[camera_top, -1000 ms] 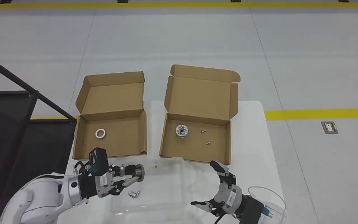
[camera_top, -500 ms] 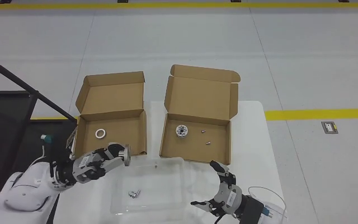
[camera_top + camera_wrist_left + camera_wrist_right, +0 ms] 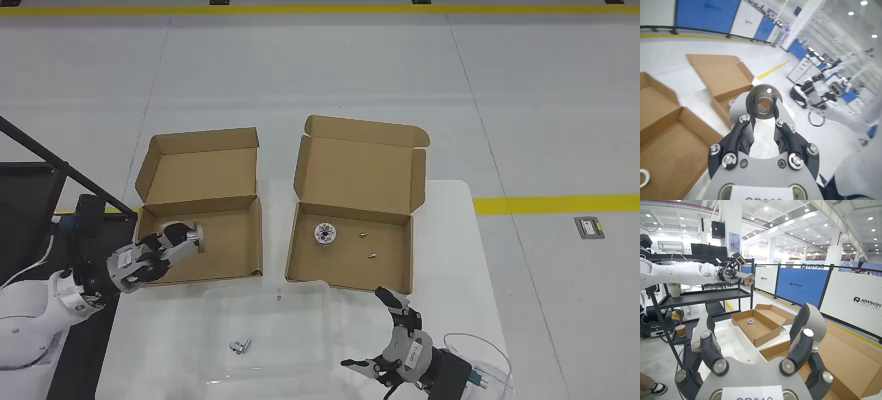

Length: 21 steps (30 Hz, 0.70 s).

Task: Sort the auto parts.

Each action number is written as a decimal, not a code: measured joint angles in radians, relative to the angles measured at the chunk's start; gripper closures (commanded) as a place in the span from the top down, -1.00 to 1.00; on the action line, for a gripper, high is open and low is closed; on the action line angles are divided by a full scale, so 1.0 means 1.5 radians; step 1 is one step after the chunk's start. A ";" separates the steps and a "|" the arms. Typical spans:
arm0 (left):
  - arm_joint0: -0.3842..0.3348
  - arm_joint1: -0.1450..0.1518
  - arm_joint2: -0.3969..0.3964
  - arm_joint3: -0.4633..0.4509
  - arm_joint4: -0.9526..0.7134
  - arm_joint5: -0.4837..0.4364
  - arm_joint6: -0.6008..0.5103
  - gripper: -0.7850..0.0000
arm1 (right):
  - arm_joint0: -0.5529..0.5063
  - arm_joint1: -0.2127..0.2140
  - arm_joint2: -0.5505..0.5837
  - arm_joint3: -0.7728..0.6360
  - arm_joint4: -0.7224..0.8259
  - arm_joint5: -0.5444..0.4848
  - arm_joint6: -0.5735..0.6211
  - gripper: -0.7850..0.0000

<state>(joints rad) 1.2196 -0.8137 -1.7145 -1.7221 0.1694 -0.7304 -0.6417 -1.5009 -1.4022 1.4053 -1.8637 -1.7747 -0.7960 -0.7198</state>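
Two open brown cardboard boxes stand side by side on the white worktop (image 3: 450, 250), behind a clear plastic tray (image 3: 300, 291); the left end effector (image 3: 188, 238) hangs over the left box (image 3: 225, 255), pinching a grey flanged metal bushing (image 3: 763, 108) by its sleeve; a white ring (image 3: 750, 321) lies on that box's floor; the right box (image 3: 390, 258) holds a round toothed part (image 3: 325, 233) and two small screws (image 3: 372, 253); a small metal piece (image 3: 240, 346) lies in the tray; the right end effector (image 3: 365, 330), fingers spread wide, is at the worktop's near edge.
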 measured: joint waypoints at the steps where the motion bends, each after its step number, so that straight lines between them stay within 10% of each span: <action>1: 0.006 -0.004 0.009 -0.008 0.083 0.047 0.043 -1.00 | 0.000 0.000 0.000 0.000 0.000 0.000 0.000 1.00; 10: -0.094 -0.024 0.151 0.122 0.367 0.245 0.132 -1.00 | 0.000 0.000 0.000 0.000 0.000 0.000 0.000 1.00; 21: -0.095 -0.025 0.152 0.123 0.369 0.247 0.133 -1.00 | 0.000 0.000 0.000 0.000 0.000 0.000 0.000 1.00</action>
<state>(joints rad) 1.0776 -0.8505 -1.4870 -1.5370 0.7224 -0.3596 -0.4428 -1.5009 -1.4023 1.4053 -1.8637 -1.7747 -0.7960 -0.7198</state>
